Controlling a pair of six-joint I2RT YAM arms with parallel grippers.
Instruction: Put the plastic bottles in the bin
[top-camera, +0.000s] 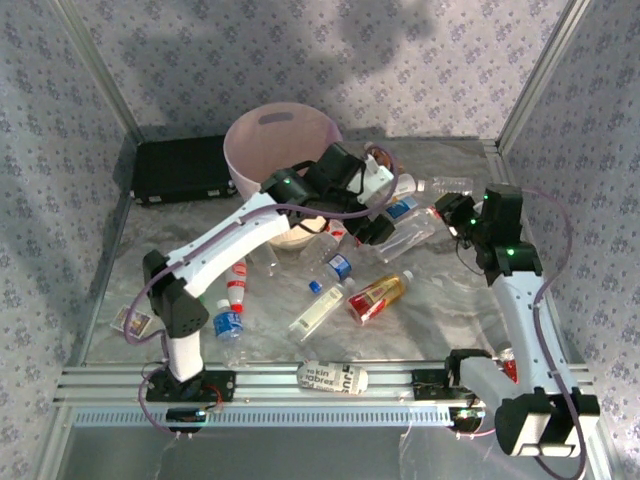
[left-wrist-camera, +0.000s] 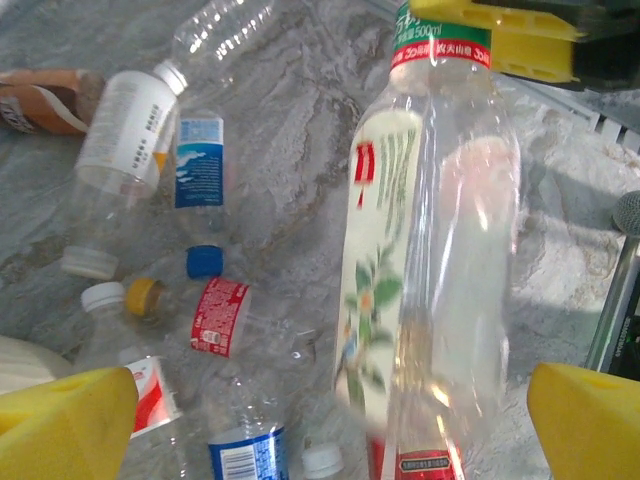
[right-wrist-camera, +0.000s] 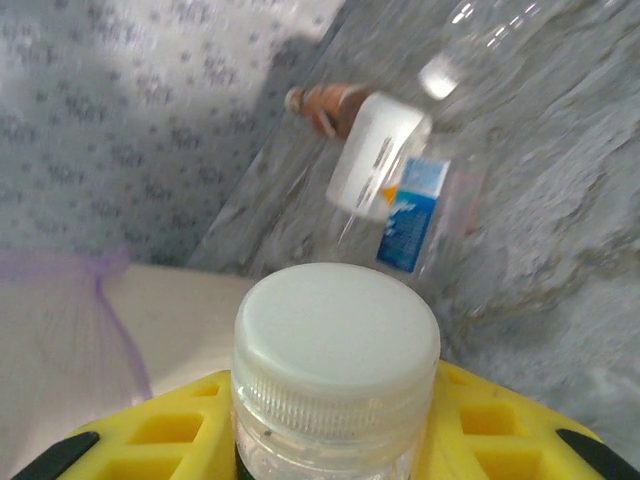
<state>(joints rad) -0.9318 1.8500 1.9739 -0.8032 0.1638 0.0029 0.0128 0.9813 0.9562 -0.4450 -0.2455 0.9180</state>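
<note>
Currently right gripper is clamped on the neck of a tall clear plastic bottle with a white screw cap, a cream flower-print label and a green-red band near the top. It's held to the right of the tall round pale pink plastic bin, which stands upright at the far middle of the grey marbled table.

Left gripper is spread wide, yellow fingers either side of that bottle's lower half, not pinching it.

Other small clear bottles with red, blue and white labels lie loose in front of the bin, plus one yellow-red bottle.

Held bottle is blurred in the left wrist view, with its base just inside the frame edge and its cap hidden behind the right fingers. Left arm covers the bin's front. Can't tell what's inside.
</note>
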